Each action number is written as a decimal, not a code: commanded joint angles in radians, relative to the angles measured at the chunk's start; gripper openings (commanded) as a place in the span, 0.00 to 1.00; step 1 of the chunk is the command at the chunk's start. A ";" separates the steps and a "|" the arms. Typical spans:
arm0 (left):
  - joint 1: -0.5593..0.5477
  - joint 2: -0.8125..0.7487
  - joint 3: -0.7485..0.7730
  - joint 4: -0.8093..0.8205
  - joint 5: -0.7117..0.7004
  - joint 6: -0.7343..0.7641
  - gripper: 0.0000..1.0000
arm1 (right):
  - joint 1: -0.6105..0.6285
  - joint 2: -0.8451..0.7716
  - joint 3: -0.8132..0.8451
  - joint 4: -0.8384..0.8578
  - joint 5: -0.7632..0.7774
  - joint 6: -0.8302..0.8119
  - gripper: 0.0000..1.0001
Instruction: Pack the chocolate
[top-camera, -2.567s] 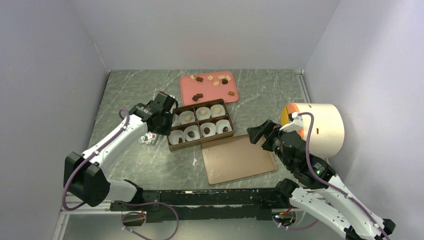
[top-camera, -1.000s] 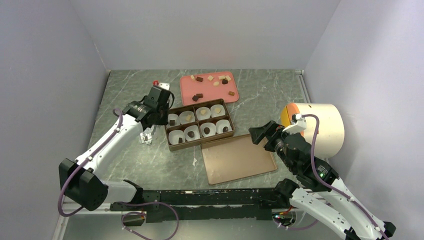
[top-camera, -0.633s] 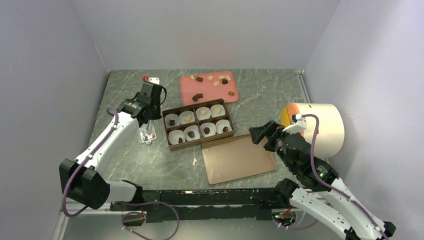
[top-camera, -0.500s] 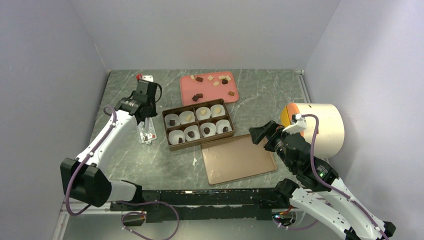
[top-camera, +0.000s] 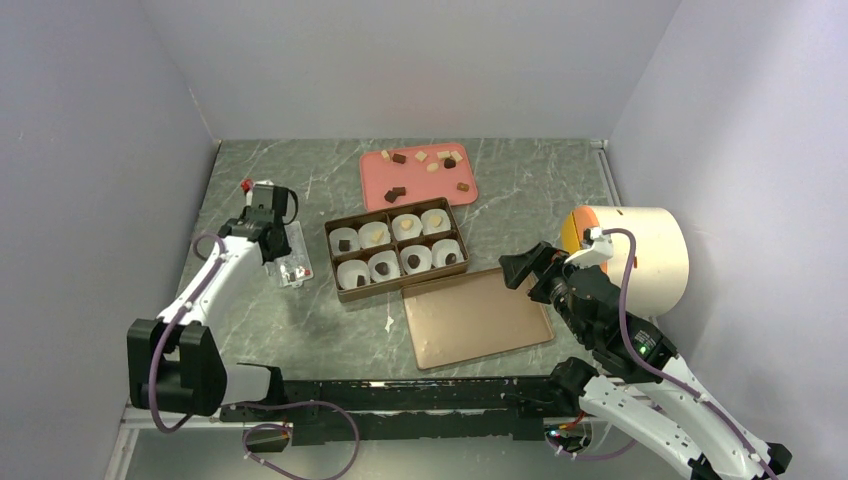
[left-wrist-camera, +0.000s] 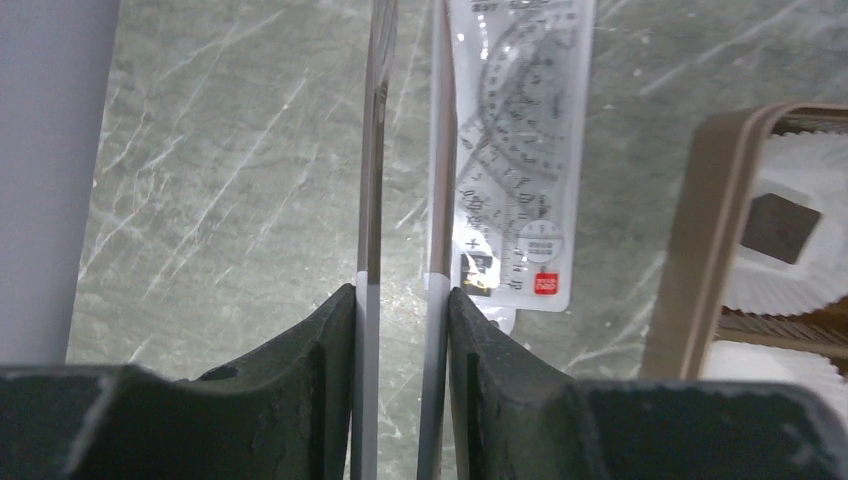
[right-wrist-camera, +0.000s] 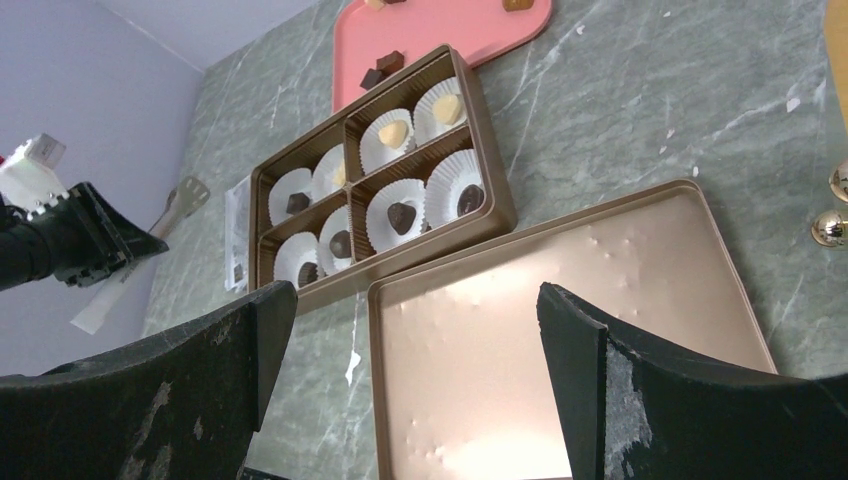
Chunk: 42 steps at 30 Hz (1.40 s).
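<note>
Several chocolate chunks (top-camera: 420, 165) lie on the flat pink tray at the back. More chocolate (right-wrist-camera: 402, 215) sits in white paper cups in the brown box (top-camera: 334, 262). One dark piece in a cup shows in the left wrist view (left-wrist-camera: 778, 228). My left gripper (top-camera: 268, 232) is left of the box, above the table, shut on thin metal tongs (left-wrist-camera: 372, 150). The left gripper (left-wrist-camera: 403, 300) has both tong strips between its fingers. My right gripper (top-camera: 515, 270) is open and empty above the box lid, and also shows in its wrist view (right-wrist-camera: 410, 295).
The brown lid (top-camera: 475, 318) lies face up in front of the box. A clear plastic package (top-camera: 290, 258) lies beside the box's left end. A large cream cylinder (top-camera: 640, 255) stands at the right. The grey wall is close on the left.
My left gripper has drawn back from the box's left end and swung left toward the wall, still holding the tongs. The right arm has barely moved.
</note>
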<state>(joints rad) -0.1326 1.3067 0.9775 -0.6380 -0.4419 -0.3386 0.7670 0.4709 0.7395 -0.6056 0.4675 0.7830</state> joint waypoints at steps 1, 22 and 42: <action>0.061 -0.084 -0.063 0.096 -0.030 -0.058 0.40 | -0.001 -0.009 0.034 -0.009 0.031 -0.030 0.96; 0.286 -0.032 -0.195 0.092 0.041 -0.301 0.34 | -0.001 -0.023 0.047 -0.023 0.053 -0.042 0.96; 0.330 0.010 -0.262 0.055 0.065 -0.366 0.59 | -0.002 -0.016 0.039 -0.020 0.039 -0.021 0.96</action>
<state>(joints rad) 0.1902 1.3060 0.7300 -0.5861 -0.4023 -0.6754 0.7670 0.4545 0.7521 -0.6449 0.4973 0.7597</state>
